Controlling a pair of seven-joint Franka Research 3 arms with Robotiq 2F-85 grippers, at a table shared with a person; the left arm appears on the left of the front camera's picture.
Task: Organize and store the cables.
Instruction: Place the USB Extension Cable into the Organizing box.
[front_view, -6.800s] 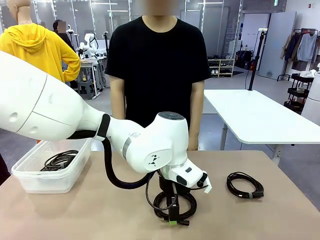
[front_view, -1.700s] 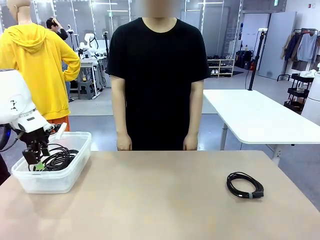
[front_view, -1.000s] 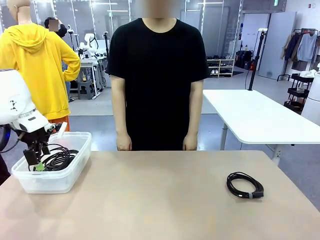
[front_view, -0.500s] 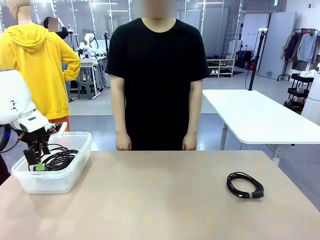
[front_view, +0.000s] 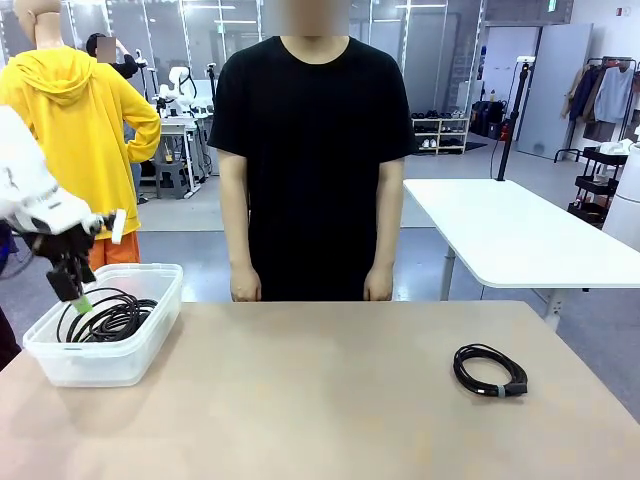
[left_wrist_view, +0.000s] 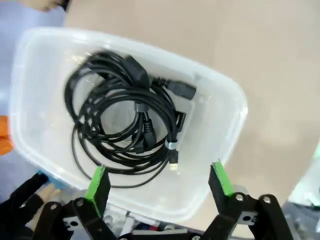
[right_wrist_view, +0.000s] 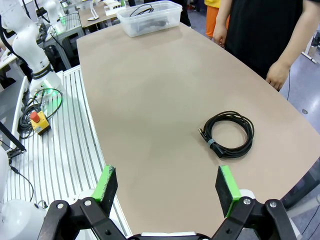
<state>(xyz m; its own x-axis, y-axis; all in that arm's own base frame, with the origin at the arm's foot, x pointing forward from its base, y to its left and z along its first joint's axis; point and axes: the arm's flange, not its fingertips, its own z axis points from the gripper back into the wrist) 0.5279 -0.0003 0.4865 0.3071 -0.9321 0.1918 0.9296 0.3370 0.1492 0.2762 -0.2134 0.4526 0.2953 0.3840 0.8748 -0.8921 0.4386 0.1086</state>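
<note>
Left tool (left_wrist_view: 159, 175) spread over bin (left_wrist_view: 239, 107), seemingly clear of cables (left_wrist_view: 145, 102): lift straight. Right tool (right_wrist_view: 166, 176) spread; pinch coil (right_wrist_view: 212, 142) across strands.

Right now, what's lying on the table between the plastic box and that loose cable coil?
Nothing: the front view shows bare table between the box and the coil.
</note>
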